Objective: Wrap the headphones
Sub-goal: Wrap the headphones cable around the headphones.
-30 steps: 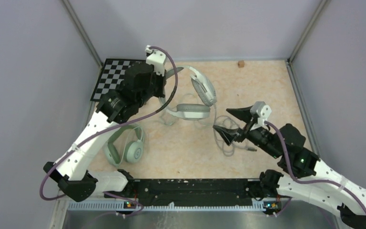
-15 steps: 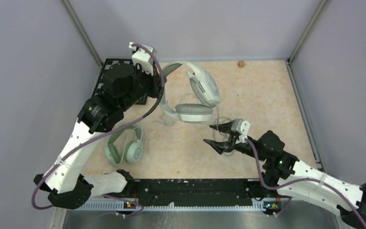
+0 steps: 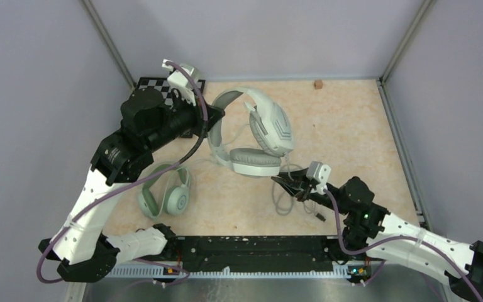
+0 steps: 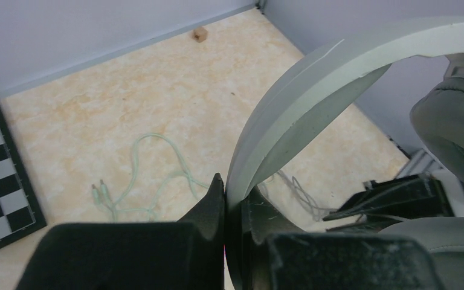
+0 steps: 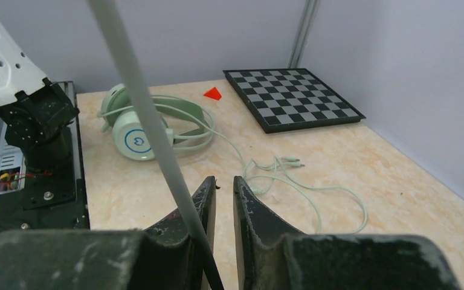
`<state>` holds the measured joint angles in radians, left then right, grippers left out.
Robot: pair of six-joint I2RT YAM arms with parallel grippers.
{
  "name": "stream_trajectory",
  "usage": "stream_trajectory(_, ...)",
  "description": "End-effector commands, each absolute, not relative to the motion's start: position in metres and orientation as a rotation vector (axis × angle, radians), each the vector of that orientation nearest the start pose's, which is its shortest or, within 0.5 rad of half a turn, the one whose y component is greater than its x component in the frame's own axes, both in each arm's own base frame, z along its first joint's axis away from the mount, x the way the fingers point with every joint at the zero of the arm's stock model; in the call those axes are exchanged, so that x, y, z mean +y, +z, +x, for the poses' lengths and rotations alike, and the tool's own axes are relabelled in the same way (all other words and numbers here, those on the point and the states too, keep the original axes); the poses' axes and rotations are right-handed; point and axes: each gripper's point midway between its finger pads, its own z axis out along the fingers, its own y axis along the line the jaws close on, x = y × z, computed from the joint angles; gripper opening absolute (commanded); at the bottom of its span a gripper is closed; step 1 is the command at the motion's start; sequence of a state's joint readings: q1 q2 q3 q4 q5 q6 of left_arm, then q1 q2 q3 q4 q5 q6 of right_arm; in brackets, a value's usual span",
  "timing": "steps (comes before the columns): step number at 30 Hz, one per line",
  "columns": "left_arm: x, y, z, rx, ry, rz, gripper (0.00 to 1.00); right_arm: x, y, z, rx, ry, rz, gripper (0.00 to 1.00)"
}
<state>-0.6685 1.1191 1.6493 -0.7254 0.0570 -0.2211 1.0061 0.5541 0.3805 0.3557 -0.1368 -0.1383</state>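
Note:
The white headphones (image 3: 270,126) are lifted at the middle back, and my left gripper (image 3: 212,119) is shut on their headband (image 4: 314,84). Their grey cable (image 3: 284,202) hangs down to a loose tangle on the table. My right gripper (image 3: 284,181) sits well above that tangle. Its jaws are nearly together, and the grey cable (image 5: 139,96) crosses the left finger and runs down into the narrow gap. The mint-green headphones (image 3: 166,192) lie flat at the near left, their pale-green cable (image 5: 290,175) spread loose on the table.
A chessboard (image 5: 293,96) lies in the far left corner, partly under my left arm. A small brown block (image 3: 318,83) sits by the back wall and a red triangle (image 5: 212,92) lies near the board. Grey walls close in three sides; a black rail (image 3: 251,245) runs along the near edge.
My right gripper moved left and down onto the grey cable and closed from wide open. My left arm rose, turning the white headphones up and toward the right.

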Motion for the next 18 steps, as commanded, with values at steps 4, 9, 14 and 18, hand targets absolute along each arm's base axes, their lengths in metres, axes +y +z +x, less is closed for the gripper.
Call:
stream_trajectory(4,-0.247,0.487,0.177,1.550,-1.129,0.589,0.00,0.268,0.302,0.147,1.040,0.830,-0.821,0.09)
stream_trajectory(9,-0.261,0.478,0.146,1.517,-1.287,0.757,0.00,0.279,0.312,0.163,1.047,0.755,-0.836,0.00)
stream_trajectory(14,-0.272,0.433,0.142,1.567,-1.276,0.969,0.00,0.281,0.329,0.184,1.085,0.696,-0.788,0.00)
stream_trajectory(18,-0.275,0.392,0.158,1.622,-1.157,1.071,0.00,0.269,0.351,0.208,1.135,0.692,-0.712,0.00)
